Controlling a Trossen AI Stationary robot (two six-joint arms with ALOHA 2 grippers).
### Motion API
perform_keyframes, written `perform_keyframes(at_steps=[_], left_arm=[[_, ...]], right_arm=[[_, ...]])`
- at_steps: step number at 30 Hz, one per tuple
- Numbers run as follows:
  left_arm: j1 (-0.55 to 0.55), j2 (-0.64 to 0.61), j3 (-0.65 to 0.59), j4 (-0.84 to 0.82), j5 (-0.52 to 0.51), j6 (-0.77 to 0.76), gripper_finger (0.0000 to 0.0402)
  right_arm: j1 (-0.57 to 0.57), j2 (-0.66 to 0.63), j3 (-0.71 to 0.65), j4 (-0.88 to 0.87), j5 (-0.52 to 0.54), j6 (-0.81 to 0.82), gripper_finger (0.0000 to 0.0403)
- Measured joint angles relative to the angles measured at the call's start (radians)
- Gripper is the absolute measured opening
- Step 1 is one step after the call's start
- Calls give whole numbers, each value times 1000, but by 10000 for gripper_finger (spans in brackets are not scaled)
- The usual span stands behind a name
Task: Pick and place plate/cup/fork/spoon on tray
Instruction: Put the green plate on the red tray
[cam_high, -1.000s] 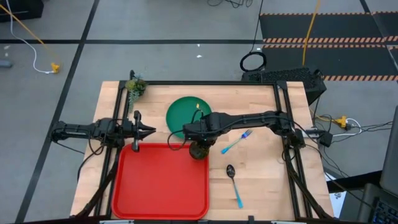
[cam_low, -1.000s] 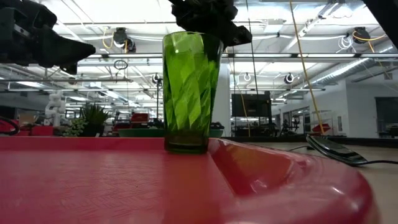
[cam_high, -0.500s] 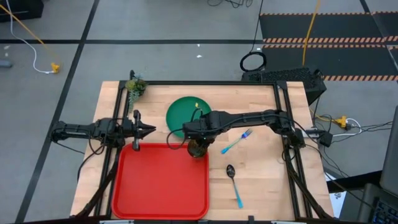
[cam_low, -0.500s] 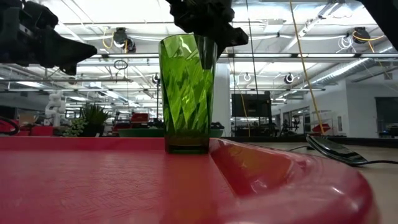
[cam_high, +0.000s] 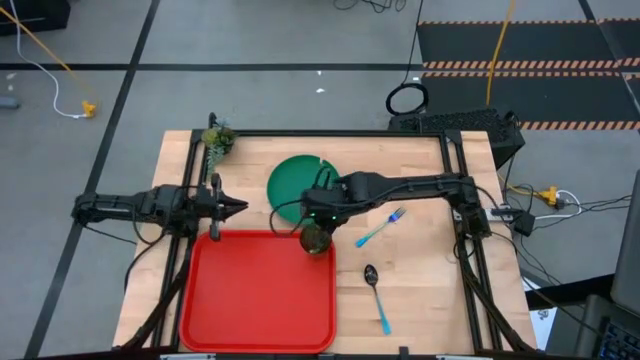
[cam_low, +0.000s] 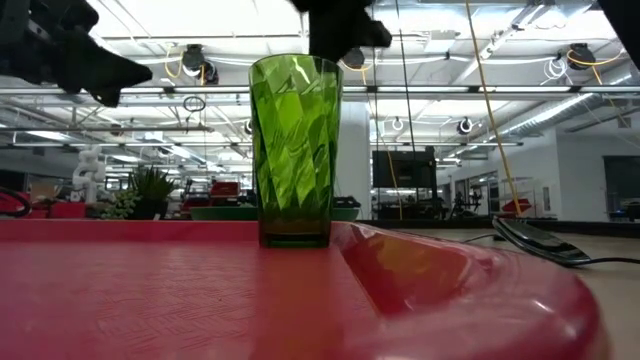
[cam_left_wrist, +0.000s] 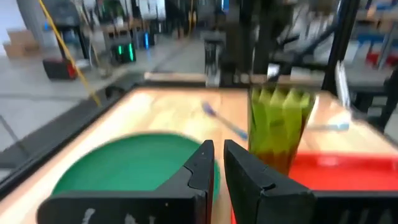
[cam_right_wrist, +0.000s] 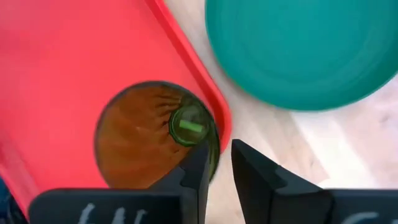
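One item, the cup (cam_low: 293, 150), now stands upright in the tray (cam_high: 250, 300) corner; the right gripper (cam_high: 318, 212) has released its rim and lifted, while the left gripper (cam_high: 240, 205) waits nearly closed, empty.

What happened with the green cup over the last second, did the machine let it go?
It seems so. The right tool, which had pinched the cup's rim, has lifted above it and drawn back toward the plate. The cup, tilted before, now stands upright in the tray's far corner. The left tool, fork and spoon kept their places.
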Motion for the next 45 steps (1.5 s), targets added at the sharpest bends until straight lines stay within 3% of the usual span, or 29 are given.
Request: perform_keyframes(at_steps=[9,17,23,34,45], left_arm=[[0,275,171,-78,-12,-24,42],[0,586,341,-175,-34,6,42],[0,816,458,-332,-66,67,52],[6,1110,525,-304,-167,222,171],[68,1308,563,-278,-169,375,169]], right_arm=[[126,-147,-49,30,254,-56,62],[255,-259,-286,130,456,-83,62],[298,-361,-552,324,459,-121,62],[346,-571,-860,536,459,-134,61],[358,-753,-1089,667,402,-186,61]])
